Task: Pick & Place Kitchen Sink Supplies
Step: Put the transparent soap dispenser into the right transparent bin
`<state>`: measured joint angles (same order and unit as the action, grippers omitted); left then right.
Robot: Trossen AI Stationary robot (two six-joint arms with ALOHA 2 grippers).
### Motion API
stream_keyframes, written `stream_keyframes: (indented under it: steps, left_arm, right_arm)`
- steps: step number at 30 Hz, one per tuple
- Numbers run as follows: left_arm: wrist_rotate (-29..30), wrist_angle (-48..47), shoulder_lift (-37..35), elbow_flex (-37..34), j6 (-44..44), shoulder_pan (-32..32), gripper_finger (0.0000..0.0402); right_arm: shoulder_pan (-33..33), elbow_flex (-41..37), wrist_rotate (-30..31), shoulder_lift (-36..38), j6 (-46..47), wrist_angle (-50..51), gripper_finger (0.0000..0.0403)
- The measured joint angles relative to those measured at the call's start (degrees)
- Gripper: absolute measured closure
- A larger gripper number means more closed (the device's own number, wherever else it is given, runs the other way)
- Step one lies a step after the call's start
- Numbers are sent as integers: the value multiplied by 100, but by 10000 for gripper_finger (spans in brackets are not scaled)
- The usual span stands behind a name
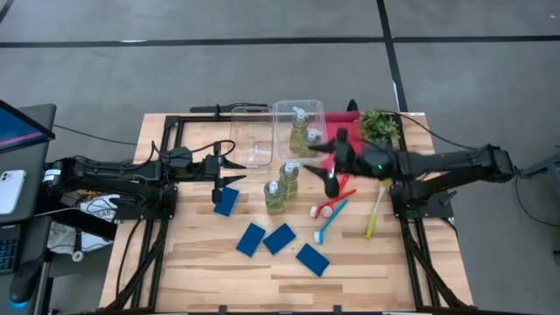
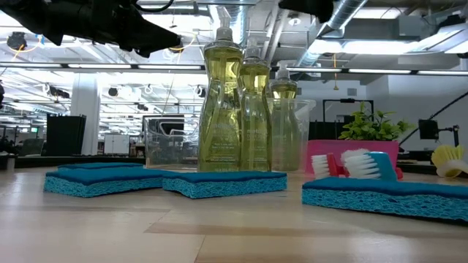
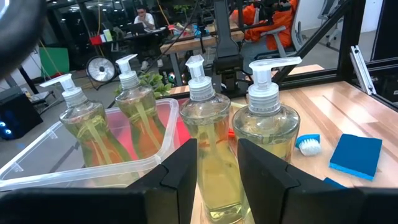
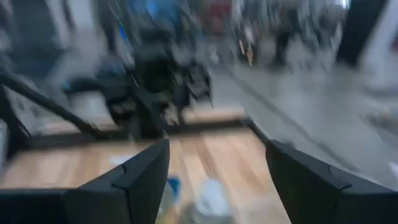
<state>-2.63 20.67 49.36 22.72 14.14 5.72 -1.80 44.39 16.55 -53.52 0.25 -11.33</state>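
Pump bottles (image 3: 202,143): clear, no label to read.
Sponges (image 1: 251,239): plain blue, no print.
Bins (image 1: 254,136): no legible marking.

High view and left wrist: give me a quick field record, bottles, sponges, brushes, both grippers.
bottles in bin: two, in the clear bin beside the red tray
bottles on table: two pump bottles, side by side, left of the brushes
sponges: four blue sponges flat on the table, one nearest the left gripper
brushes: four lying right of centre, one yellow-green
left gripper: open, empty, facing the table bottles
right gripper: open, empty, above the table near the bin
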Motion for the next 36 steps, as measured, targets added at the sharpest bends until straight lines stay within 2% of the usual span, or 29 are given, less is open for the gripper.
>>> stream_keyframes:
  steps: [4, 7, 11, 15, 20, 26, 30, 36]
  left_arm:
    - [0, 22, -1, 0, 21, 2, 284]
    - [0, 29, 1, 0, 19, 1, 284]
    - [-100, 41, 15, 0, 19, 2, 284]
    - [-543, 150, 87, 0, 55, 2, 284]
    - [-1486, 588, 359, 0, 401, -20, 284]
    - [-2628, 1429, 1049, 0, 634, -26, 284]
    - [-2741, 2030, 1571, 0, 640, -28, 284]
    - [-2349, 2631, 2047, 0, 644, -28, 284]
  right_arm:
    - [-266, -1056, 0, 33, -408, -2052, 143]
    - [-314, -1363, 4, 29, -696, -2750, 143]
    - [-363, -1364, -4, 121, -822, -2816, 143]
    - [-450, -1362, -8, 109, -1107, -2723, 143]
    - [-597, -1362, -17, 103, -1003, -2927, 143]
    - [-803, -1362, -6, 108, -835, -3171, 143]
    - [-800, -1362, 83, 108, -937, -3119, 143]
    - [-666, -1362, 441, 64, -936, -3077, 143]
